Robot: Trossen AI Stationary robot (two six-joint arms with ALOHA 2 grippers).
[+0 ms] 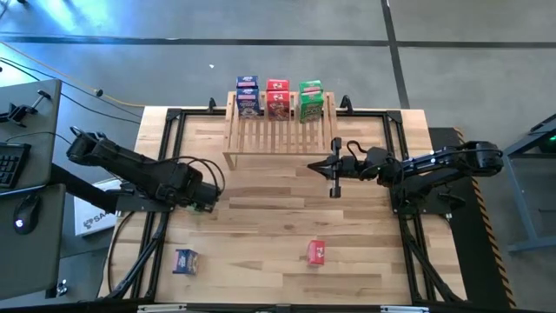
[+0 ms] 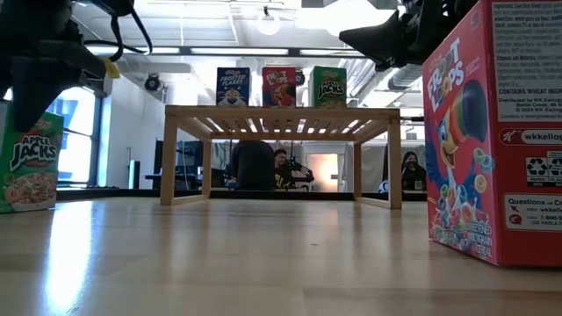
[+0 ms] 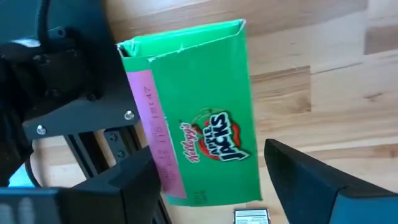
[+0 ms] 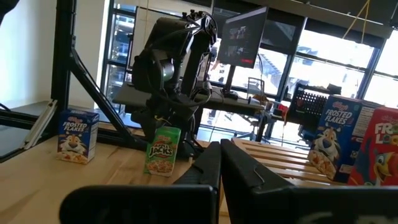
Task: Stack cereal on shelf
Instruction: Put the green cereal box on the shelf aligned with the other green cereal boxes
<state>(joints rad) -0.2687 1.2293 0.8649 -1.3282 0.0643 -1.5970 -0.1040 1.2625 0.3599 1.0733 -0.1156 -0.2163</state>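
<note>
- Where the left gripper [image 1: 205, 198] sits at the middle left of the high view, it has a green box [image 3: 199, 112] between its two dark fingers [image 3: 323, 180].
- The fingers stand wide on each side of the box, and I cannot tell if they squeeze it.
- The green box says Apple Jacks in the left wrist view, with a pink strip down one side and a flap at its end.
- In the low view that green box [image 2: 31, 162] stands on the table [image 2: 263, 263] at the far left.
- The shelf [image 1: 280, 130] is light wood with thin slats on top, in the upper middle of the high view.
- Three boxes stand along its back edge: a blue box [image 1: 248, 94] on the left, a red box [image 1: 278, 97] in the middle, a green box [image 1: 311, 98] on the right.
- A small blue box [image 1: 185, 260] lies on the table at the lower left of the high view.
- A small red box [image 1: 316, 252] stands at the lower middle; in the low view it [image 2: 496, 132] fills the right side and says Froot Loops.
- The right gripper [image 1: 334, 168] hangs right of the middle, just below the shelf's right end.
- Its fingers are pressed together with nothing in them.
- People sit far back in the room, seen under the shelf in the low view.
</note>
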